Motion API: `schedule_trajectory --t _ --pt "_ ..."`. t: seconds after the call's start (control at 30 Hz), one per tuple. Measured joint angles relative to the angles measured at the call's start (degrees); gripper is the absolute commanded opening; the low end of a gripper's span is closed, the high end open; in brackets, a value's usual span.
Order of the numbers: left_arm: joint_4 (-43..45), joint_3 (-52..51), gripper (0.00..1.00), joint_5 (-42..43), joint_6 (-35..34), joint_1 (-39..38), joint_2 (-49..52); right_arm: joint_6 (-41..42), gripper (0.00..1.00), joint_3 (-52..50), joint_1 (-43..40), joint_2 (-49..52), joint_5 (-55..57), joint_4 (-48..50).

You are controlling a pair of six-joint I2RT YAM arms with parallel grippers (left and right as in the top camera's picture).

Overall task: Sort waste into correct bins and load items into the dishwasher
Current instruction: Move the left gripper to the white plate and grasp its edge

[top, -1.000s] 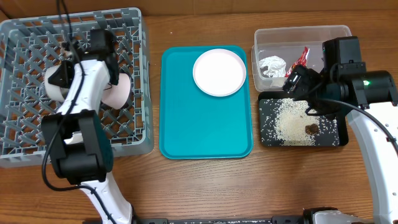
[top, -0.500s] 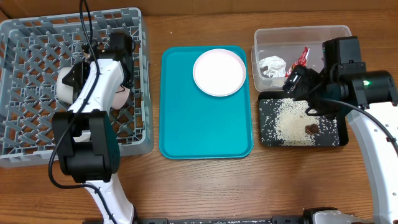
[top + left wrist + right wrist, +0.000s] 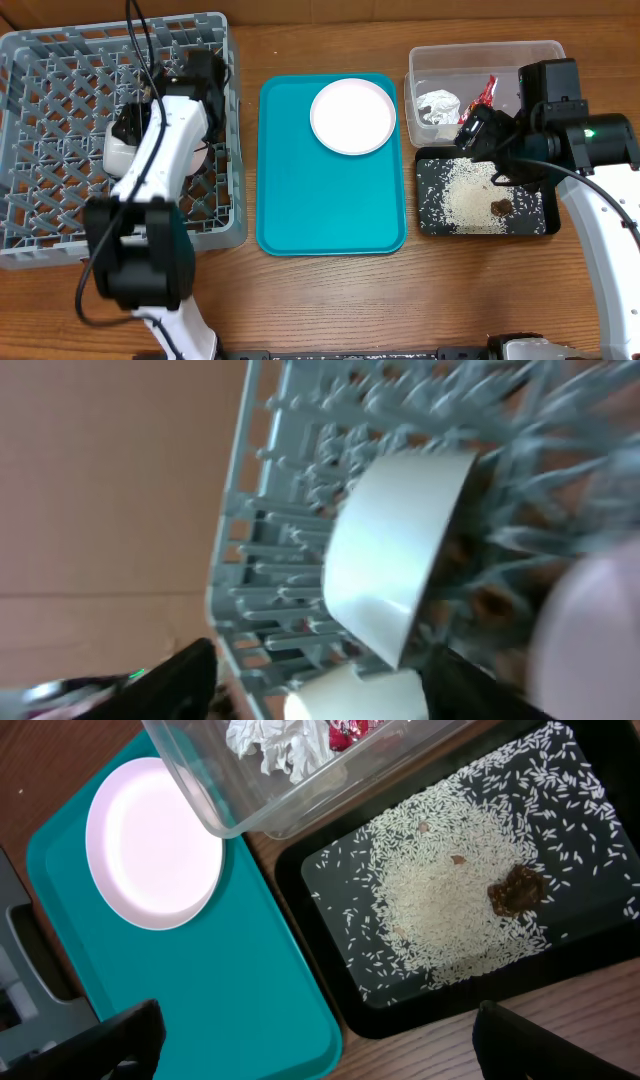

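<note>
Your left fingers point(image 3: 185, 680) are apart above the rack point(image 3: 40, 200), where several cups sit, blurred. Your right fingers point(image 3: 110, 1040) gape, empty, near rice point(image 3: 440, 900) on the black tray point(image 3: 610, 890). The wrapper point(image 3: 487, 90) print is too small to read.

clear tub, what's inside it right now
A crumpled white tissue and a red wrapper lie in the clear tub. From overhead the right arm covers the tub's right end, so anything there cannot be seen.

White arm links point(image 3: 165, 150), black joint housings point(image 3: 130, 250), black cables point(image 3: 130, 40), green light point(image 3: 590, 131).
</note>
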Motion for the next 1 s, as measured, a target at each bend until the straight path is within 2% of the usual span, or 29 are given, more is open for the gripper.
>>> schedule_trajectory --t 0.03,0.1,0.17,0.2,0.23,0.4,0.57,0.77,1.0 --pt "-0.07 0.00 0.61 1.88 0.00 -1.16 -2.36 0.00 1.00 0.00 0.00 0.00 0.02 0.00" --pt "-0.24 0.31 0.57 5.38 -0.15 -3.19 -6.10 0.02 1.00 0.00 0.02 0.00 0.02 -0.07" --pt "-0.07 1.03 0.69 10.14 0.52 -5.90 -9.99 0.02 1.00 0.00 0.00 0.00 0.02 -0.07" --pt "0.59 1.29 0.83 13.29 0.74 -7.45 -11.76 0.00 1.00 0.00 0.00 0.00 0.02 -0.13" --pt "1.53 1.62 0.84 16.85 0.83 -9.14 -13.40 0.02 1.00 0.00 0.00 0.00 0.02 -0.13" --pt "7.13 2.80 0.70 37.97 0.26 -17.59 -17.18 0.02 1.00 0.00 0.00 0.00 0.02 -0.24" --pt "9.20 2.80 0.67 47.41 -6.60 -19.80 -12.28 0.02 1.00 0.00 0.02 0.00 0.04 -0.24" --pt "16.52 2.80 0.64 54.82 -12.74 -19.43 -0.26 0.04 1.00 0.00 0.00 0.00 0.04 -0.22" --pt "18.91 2.78 0.60 58.55 -18.03 -19.43 9.09 0.02 1.00 0.00 0.02 0.00 0.02 -0.22"
